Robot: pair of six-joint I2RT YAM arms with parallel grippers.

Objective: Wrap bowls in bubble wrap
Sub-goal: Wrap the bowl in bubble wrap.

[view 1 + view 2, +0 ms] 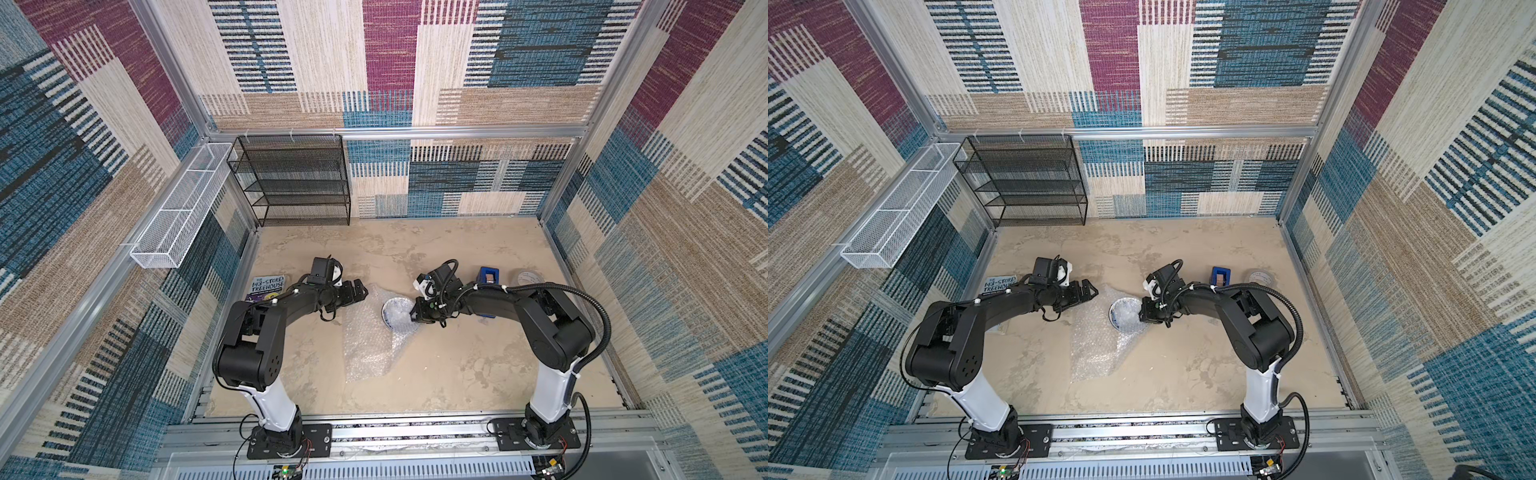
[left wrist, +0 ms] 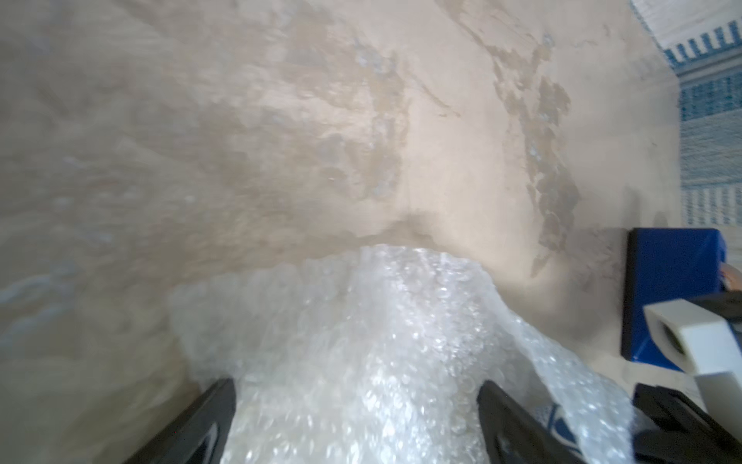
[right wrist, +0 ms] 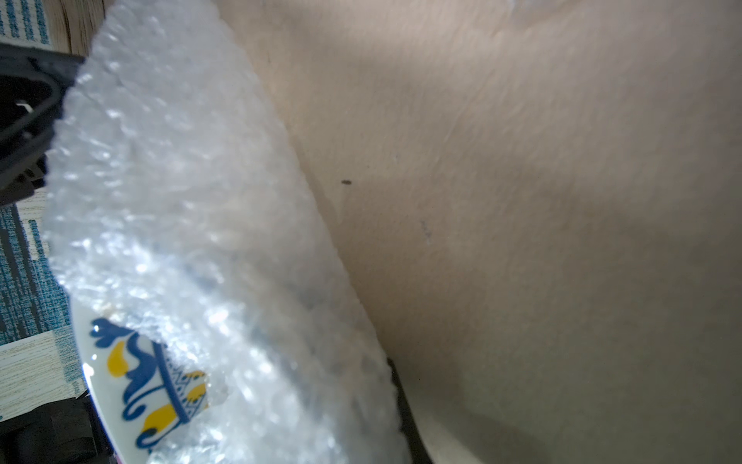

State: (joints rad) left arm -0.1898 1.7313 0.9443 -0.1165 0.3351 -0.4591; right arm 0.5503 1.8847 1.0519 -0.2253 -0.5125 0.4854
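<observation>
The bowl (image 1: 390, 312) (image 1: 1120, 311), white with blue and yellow pattern, sits on the bubble wrap (image 1: 368, 349) (image 1: 1096, 351) spread over the tan table. A fold of the wrap covers the bowl's right half. My right gripper (image 1: 415, 314) (image 1: 1142, 314) is over the bowl's right rim, shut on that fold. In the right wrist view the bubble wrap (image 3: 180, 201) hides most of the bowl (image 3: 132, 381) and all but one dark finger (image 3: 404, 420). My left gripper (image 1: 360, 293) (image 1: 1090, 292) (image 2: 357, 422) hovers open over the wrap's far left corner (image 2: 361, 329), holding nothing.
A blue tape dispenser (image 1: 489, 276) (image 2: 674, 297) and a tape roll (image 1: 528, 277) stand right of the bowl behind my right arm. A book (image 1: 269, 286) lies by the left wall. A black mesh shelf (image 1: 291, 183) and a white wire basket (image 1: 183, 208) stand at the back left.
</observation>
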